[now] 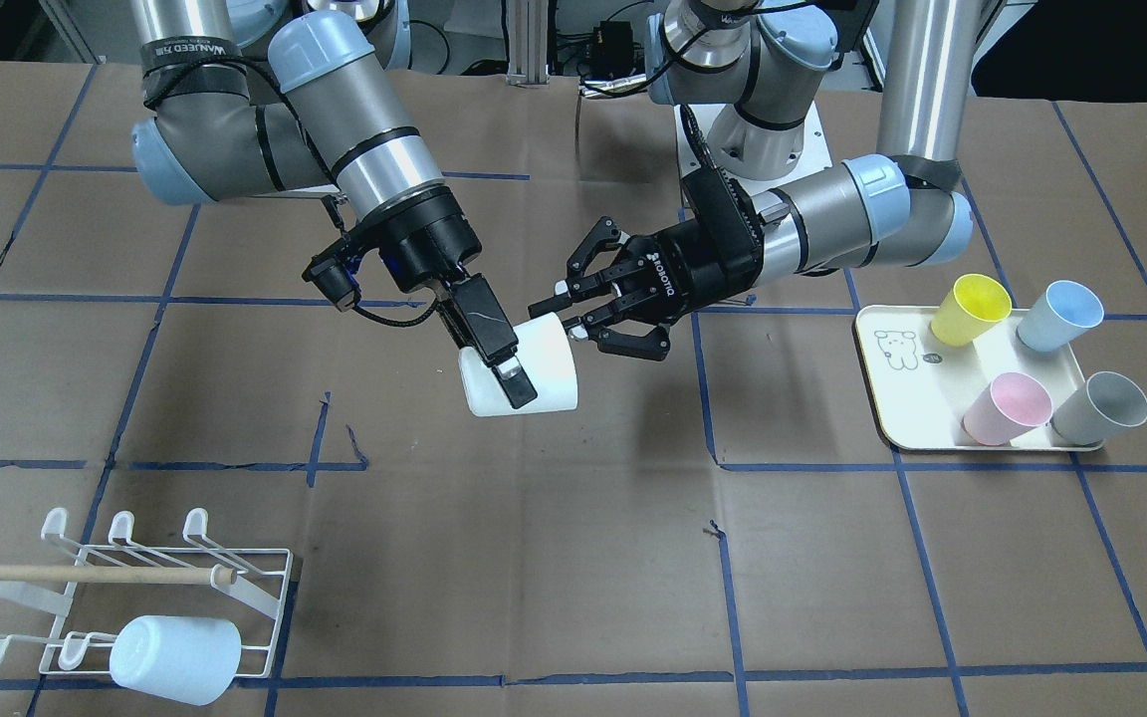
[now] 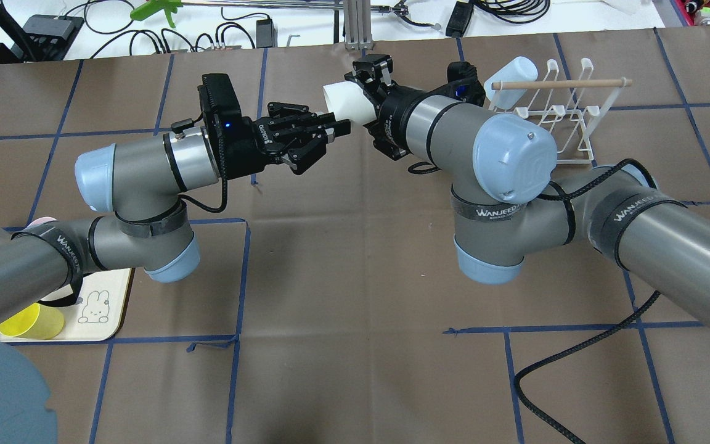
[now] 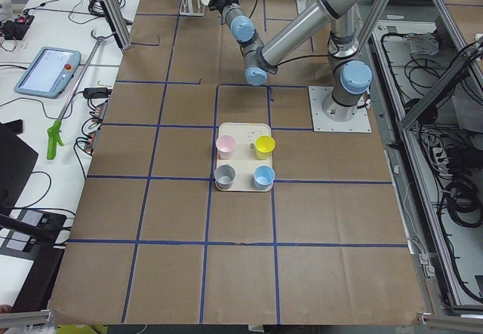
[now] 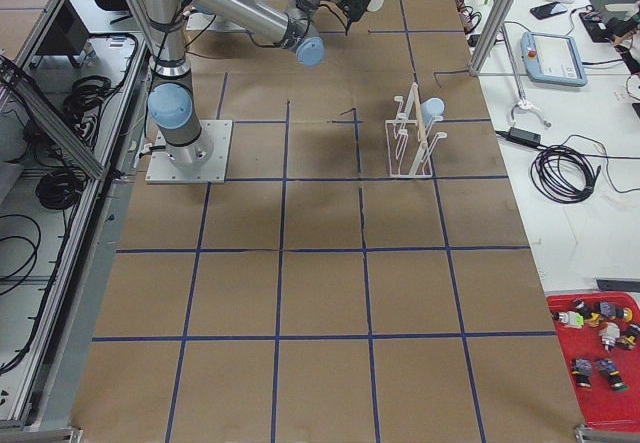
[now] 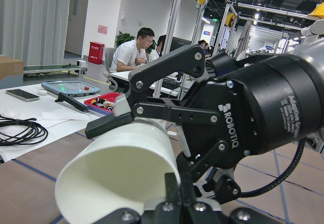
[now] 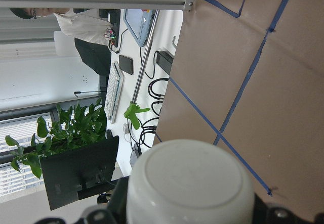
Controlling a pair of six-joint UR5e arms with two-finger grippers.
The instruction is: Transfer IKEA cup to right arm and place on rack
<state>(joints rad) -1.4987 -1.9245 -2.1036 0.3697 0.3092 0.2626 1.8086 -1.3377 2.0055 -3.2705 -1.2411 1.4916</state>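
The white IKEA cup [image 1: 534,363] hangs in mid-air over the table's middle, lying on its side. My right gripper [image 1: 519,378] is shut on the cup's body, with the cup's closed base facing its wrist camera [image 6: 190,183]. My left gripper [image 1: 564,317] is just starting to open, and its fingertips straddle the wall of the cup's open rim. The left wrist view shows the cup's mouth [image 5: 116,173] with the right gripper's fingers [image 5: 126,120] clamped on the cup. Overhead, the cup [image 2: 342,102] sits between the left gripper [image 2: 330,139] and the right gripper [image 2: 355,102]. The white wire rack [image 1: 135,588] stands near the table's edge.
A pale blue cup [image 1: 175,657] rests upside down on the rack's prong. A cream tray [image 1: 892,398] under the left arm holds yellow [image 1: 972,309], blue [image 1: 1061,314], pink [image 1: 1007,408] and grey [image 1: 1101,406] cups. A black cable [image 2: 577,370] lies on the table.
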